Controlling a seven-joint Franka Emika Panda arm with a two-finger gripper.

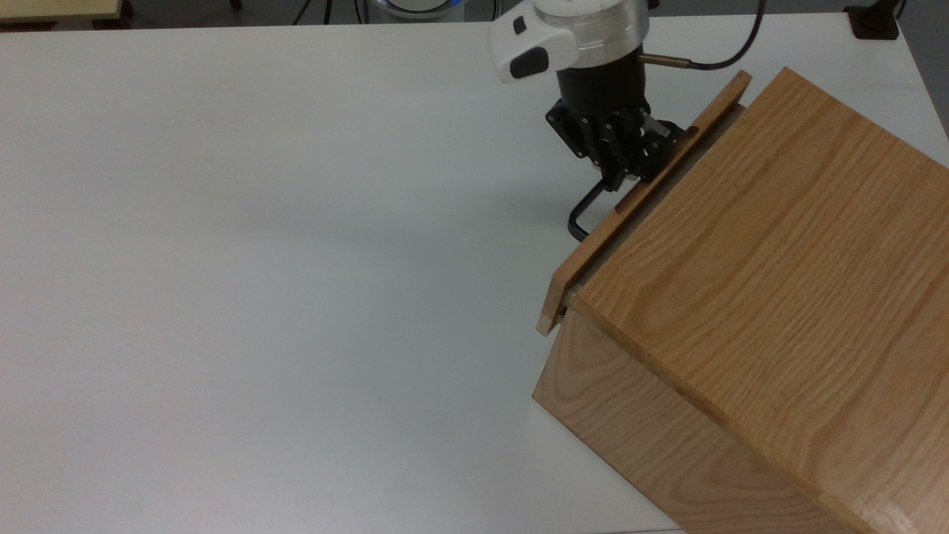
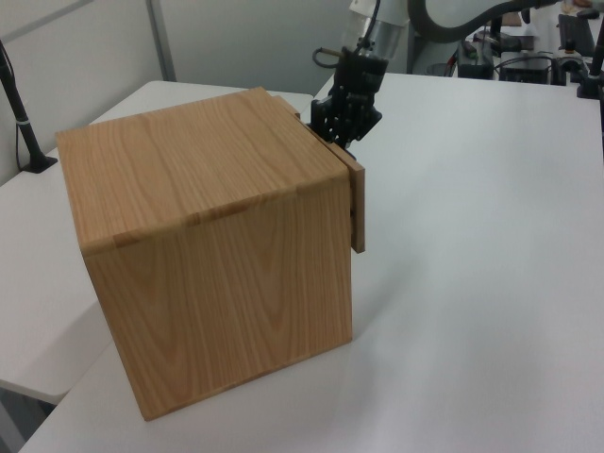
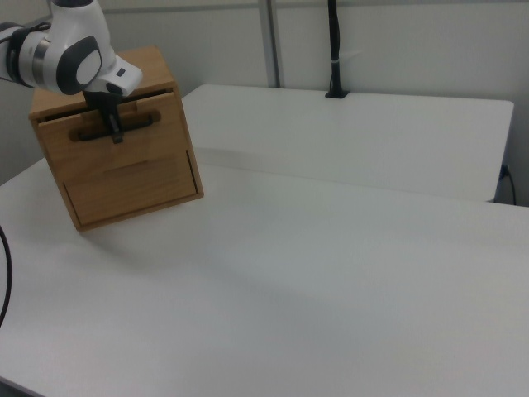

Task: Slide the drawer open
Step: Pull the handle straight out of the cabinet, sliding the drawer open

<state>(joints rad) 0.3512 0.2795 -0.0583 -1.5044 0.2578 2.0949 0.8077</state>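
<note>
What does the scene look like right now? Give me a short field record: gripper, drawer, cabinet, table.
gripper: shut on the handle from above
drawer: top one, front panel pulled a little way out of the cabinet, narrow gap showing in the top view
handle: black bar across the drawer front
cabinet: oak-grain box, standing on the table; a lower panel sits flush in the right view
table: white
task state: opening begun, not fully out
</note>
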